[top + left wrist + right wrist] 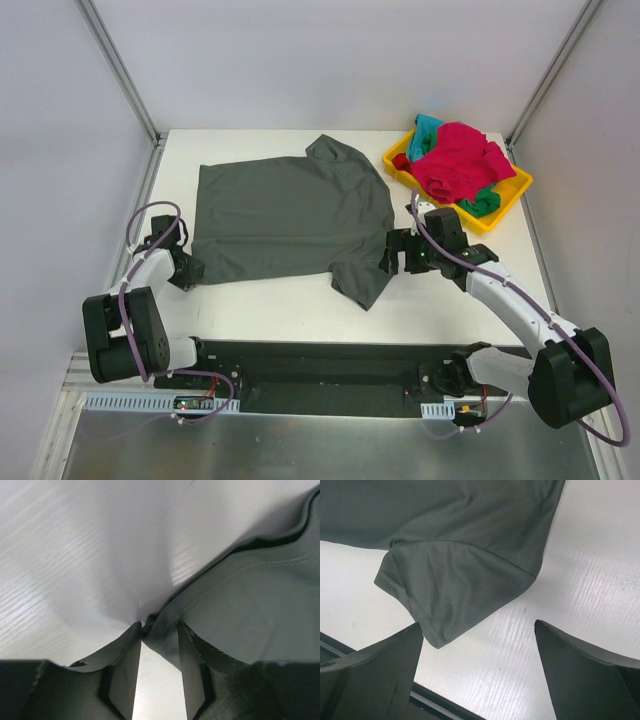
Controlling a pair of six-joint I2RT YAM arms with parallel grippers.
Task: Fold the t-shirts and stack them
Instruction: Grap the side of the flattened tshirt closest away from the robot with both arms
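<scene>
A grey t-shirt [285,215] lies spread flat on the white table [300,300], collar toward the right. My left gripper [187,268] is at the shirt's near-left hem corner [165,625]. Its jaws stand narrowly apart, and the bunched corner lies between the fingertips [131,635]. My right gripper [397,252] is wide open just right of the near sleeve [455,590], low over bare table, holding nothing. More shirts, red [455,160], teal and green, are heaped in a yellow tray [505,205] at the back right.
The yellow tray sits close behind my right arm. White walls with metal posts enclose the table at the back and sides. The black base rail [320,365] runs along the near edge.
</scene>
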